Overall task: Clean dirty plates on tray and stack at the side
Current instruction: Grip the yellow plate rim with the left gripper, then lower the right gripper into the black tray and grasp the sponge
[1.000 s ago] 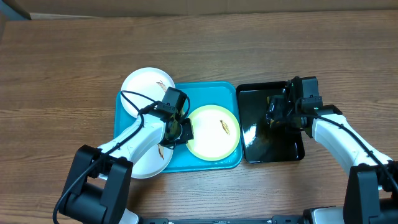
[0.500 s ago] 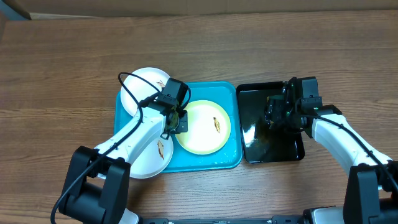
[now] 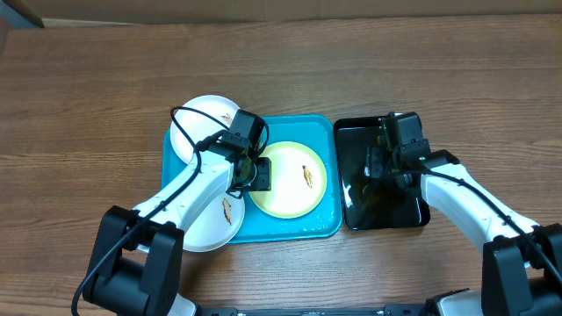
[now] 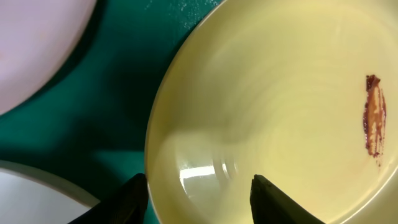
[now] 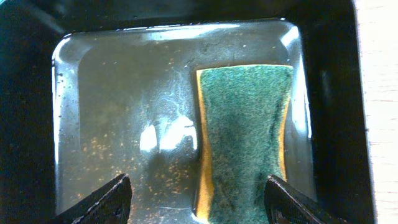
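We find the left gripper (image 4: pixel 198 190) now open over the yellow plate (image 4: pixel 280 106), which has shifted left on the tray (image 3: pixel 294 226). The right gripper (image 5: pixel 198 190), jaws apart and empty, has moved left above the sponge (image 5: pixel 245 130).

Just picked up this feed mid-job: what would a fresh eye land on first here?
The turquoise tray at centre stands out, carrying a yellow-green plate marked by a brown smear, with the left tool open over the plate's left edge. To the right, a green sponge lies in a wet black tray, the right tool open above it.
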Tool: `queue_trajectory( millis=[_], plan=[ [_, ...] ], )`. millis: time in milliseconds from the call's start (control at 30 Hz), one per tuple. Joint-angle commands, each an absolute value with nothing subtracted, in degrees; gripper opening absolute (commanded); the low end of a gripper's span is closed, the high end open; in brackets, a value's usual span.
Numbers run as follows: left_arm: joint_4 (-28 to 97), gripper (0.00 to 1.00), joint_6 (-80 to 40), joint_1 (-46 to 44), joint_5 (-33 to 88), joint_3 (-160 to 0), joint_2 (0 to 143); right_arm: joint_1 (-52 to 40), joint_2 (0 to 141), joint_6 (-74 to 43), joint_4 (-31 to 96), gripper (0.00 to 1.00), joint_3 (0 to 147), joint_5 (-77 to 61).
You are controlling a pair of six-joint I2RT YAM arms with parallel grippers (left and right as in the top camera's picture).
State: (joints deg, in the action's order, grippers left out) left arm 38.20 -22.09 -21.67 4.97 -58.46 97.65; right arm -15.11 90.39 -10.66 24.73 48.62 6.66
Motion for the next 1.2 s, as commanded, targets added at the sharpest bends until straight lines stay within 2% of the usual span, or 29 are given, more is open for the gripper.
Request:
queue_trajectory(
  millis=[0,67,167,300,367,467,600,633,733,767,800,833,867,1000,1167],
  plan=[
    [39.0,0.56,-22.8,-21.5,7.5,-59.8,98.4,-15.0,91.8,-10.7,24.3,0.69,47.9,10.3],
    [39.2,0.57,-22.8,-21.5,7.5,-59.8,98.4,-15.0,92.9,-10.9,24.1,0.71,47.9,10.9],
    [39.2,0.62,-22.8,-21.5,7.5,-59.8,98.4,-15.0,95.8,-10.9,23.1,0.79,47.9,10.9],
    [39.2,0.63,-22.8,-21.5,7.5,-59.8,98.4,-15.0,97.5,-10.9,22.7,0.76,48.0,11.0],
    [39.2,0.64,-22.8,-21.5,7.5,-59.8,98.4,-15.0,97.5,-10.9,22.8,0.66,48.1,10.9],
    [39.2,0.65,-22.7,-21.5,7.5,-59.8,98.4,-15.1,97.5,-10.9,24.0,0.36,49.0,10.8],
    [39.2,0.68,-22.7,-21.5,7.5,-59.8,98.4,-15.3,97.5,-10.9,27.0,0.08,51.0,10.3],
    [39.2,0.68,-22.7,-21.5,7.5,-59.8,98.4,-15.3,97.5,-11.0,27.5,0.04,51.2,10.3],
    [39.2,0.68,-22.7,-21.5,7.5,-59.8,98.4,-15.3,97.4,-10.9,27.8,0.04,51.5,10.3],
    [39.2,0.68,-22.7,-21.5,7.5,-59.8,98.4,-15.3,97.4,-10.9,27.8,0.06,51.5,10.3],
    [39.1,0.69,-22.7,-21.5,7.5,-59.8,98.4,-15.3,97.4,-10.9,27.7,0.27,51.5,10.3],
    [39.1,0.69,-22.7,-21.5,7.5,-59.8,98.4,-15.3,97.3,-10.9,27.7,0.54,51.7,10.3],
    [39.0,0.70,-22.7,-21.4,7.5,-59.8,98.4,-15.3,97.3,-10.9,27.7,0.64,52.0,10.3],
    [38.7,0.70,-22.8,-21.5,7.5,-59.8,98.4,-15.2,97.3,-10.9,27.5,0.75,54.4,10.3],
    [38.8,0.70,-22.7,-21.5,7.5,-59.8,98.4,-15.2,97.3,-10.9,23.7,0.75,54.8,10.3]
  ],
)
